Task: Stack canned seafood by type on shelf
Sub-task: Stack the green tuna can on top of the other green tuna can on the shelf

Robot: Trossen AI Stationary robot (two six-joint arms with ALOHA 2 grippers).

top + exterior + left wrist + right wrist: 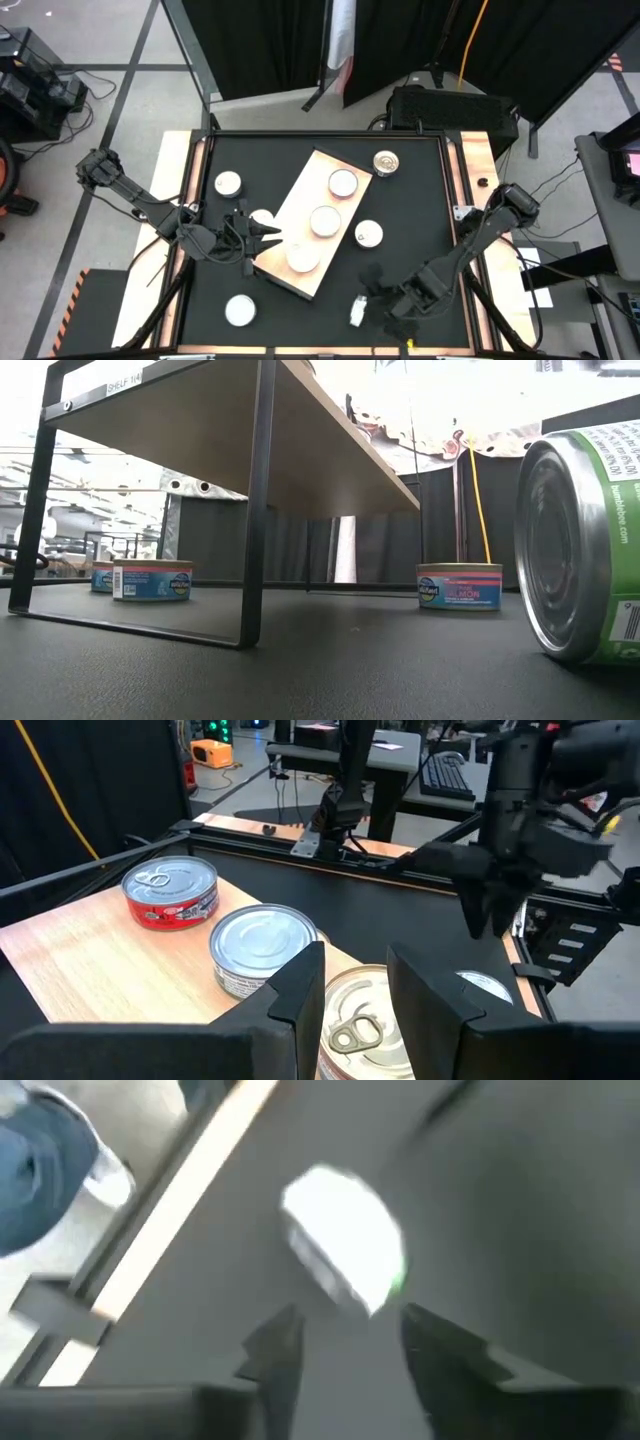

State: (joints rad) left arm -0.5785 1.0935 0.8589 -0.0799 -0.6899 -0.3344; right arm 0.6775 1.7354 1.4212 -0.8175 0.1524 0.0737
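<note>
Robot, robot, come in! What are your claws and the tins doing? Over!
Right gripper open beside a tipped tin. Left gripper at the shelf edge, holding nothing. Three tins on shelf, rest on table. Nothing blocking.

blur: tin (345,1265) in right wrist view | cut off: green-label tin (585,545) at low view edge

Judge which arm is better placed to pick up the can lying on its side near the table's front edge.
Right. Its gripper sits right beside the tipped can, fingers parted toward it in its wrist view. The left gripper is at the shelf, farther away.
</note>
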